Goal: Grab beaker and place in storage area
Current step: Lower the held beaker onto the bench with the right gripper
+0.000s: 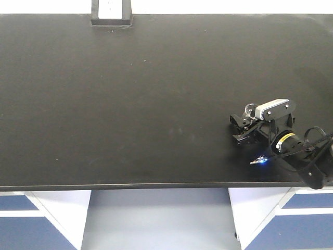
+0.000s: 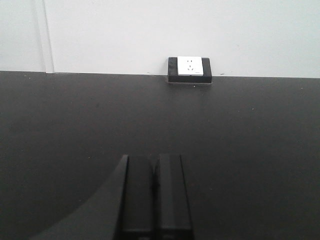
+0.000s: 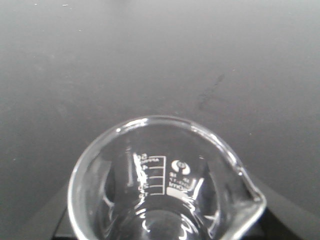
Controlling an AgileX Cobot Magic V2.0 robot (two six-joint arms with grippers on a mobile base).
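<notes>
A clear glass beaker (image 3: 165, 185) with white graduation marks and a pouring spout fills the bottom of the right wrist view. It sits between the dark fingers (image 3: 62, 225) of my right gripper. In the front view my right gripper (image 1: 241, 127) is low over the black table (image 1: 130, 104) at the front right, and the beaker's glass rim (image 1: 250, 108) shows just above its jaws. The jaws appear closed on the beaker. My left gripper (image 2: 154, 161) is shut and empty above the table; it is out of the front view.
A black box with a white power socket (image 1: 111, 13) stands at the table's back edge against the white wall, and shows in the left wrist view (image 2: 190, 70). The table's front edge (image 1: 156, 185) lies close to the right arm. Blue and white cabinets (image 1: 31, 219) stand below.
</notes>
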